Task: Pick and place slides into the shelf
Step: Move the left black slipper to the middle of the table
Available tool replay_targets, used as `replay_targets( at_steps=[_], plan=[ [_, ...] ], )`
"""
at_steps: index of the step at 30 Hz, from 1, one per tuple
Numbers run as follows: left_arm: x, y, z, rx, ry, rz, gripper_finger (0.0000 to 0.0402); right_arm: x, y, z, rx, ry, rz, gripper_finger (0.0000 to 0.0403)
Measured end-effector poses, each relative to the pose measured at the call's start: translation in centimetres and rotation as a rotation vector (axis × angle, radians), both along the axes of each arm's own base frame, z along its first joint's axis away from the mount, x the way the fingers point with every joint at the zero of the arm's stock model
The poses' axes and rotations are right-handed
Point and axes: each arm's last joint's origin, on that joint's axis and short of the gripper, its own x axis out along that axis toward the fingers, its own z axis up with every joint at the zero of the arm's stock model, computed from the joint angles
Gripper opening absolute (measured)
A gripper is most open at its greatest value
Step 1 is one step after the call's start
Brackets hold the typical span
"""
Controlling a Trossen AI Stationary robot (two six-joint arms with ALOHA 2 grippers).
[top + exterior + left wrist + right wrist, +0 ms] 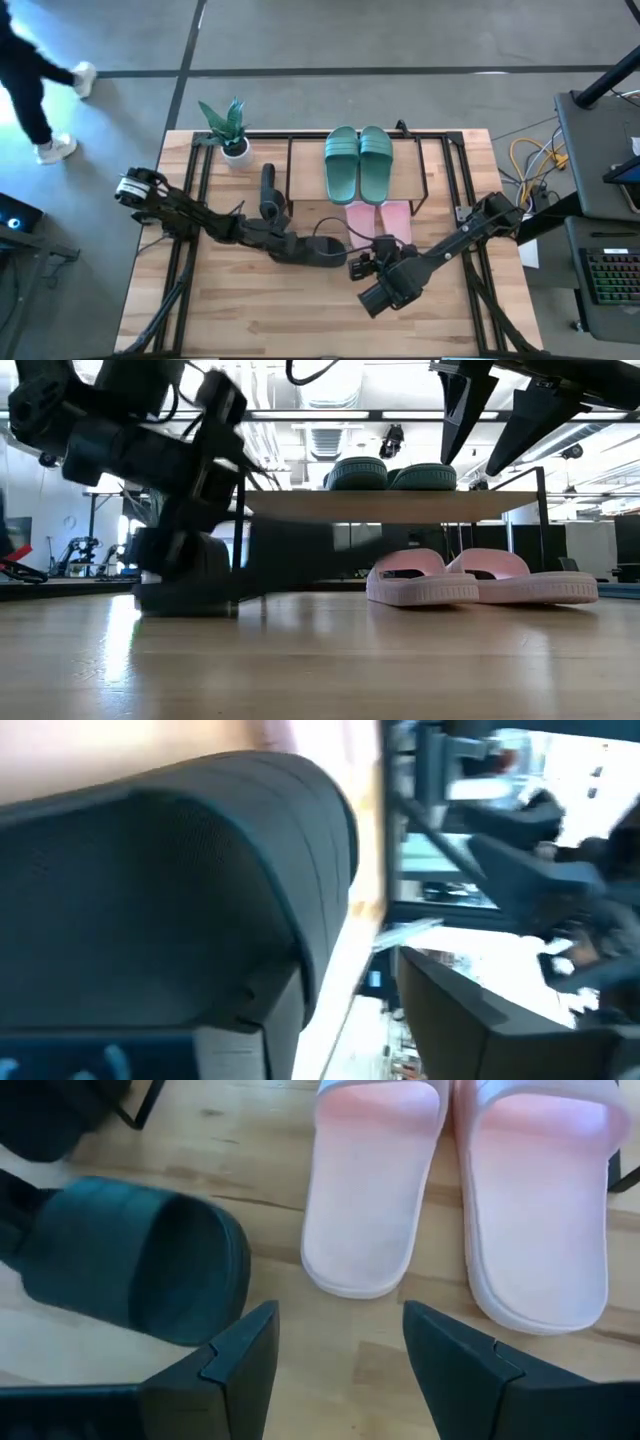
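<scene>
We note, in the high view, a small potted plant at the upper left of the tabletop, just outside the shelf's frame. A person's legs and white shoes show on the floor at the far upper left, well off the table. Cables and a keyboard lie at the right edge of that view.

The shelf sits in the upper middle of the tabletop. On its top board we see the dark green pair, side by side. Beneath the board, on the tabletop, the pale pink pair lies side by side, heels poking out toward the lower part of the frame; the low view shows the pink pair under the board with the green ones above.

One black slide stands on edge just left of the shelf's left post. A second black slide is at the left gripper, centre of the high view; in the right wrist view it is at left, beside the nearer pink slide but apart from it. In the left wrist view the black slide fills most of the frame right at the gripper; we cannot tell whether the fingers are clamped on it.

The right gripper hovers just below the pink heels, fingers partly open with nothing between them
</scene>
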Motion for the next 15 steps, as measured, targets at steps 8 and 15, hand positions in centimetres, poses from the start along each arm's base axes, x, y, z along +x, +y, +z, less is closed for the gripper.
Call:
replay_targets(
  at_steps=[8, 15],
  plan=[
    [-0.2, -0.1, 0.3, -0.119, 0.006, -0.008, 0.0184, 0.0, 0.0, 0.0, -0.007, 0.028, 0.039, 0.0206],
    [-0.6, -0.3, 0.0, 0.031, 0.040, -0.157, 0.0185, 0.0, 0.0, 0.0, -0.011, 0.038, 0.053, 0.0206]
  ],
)
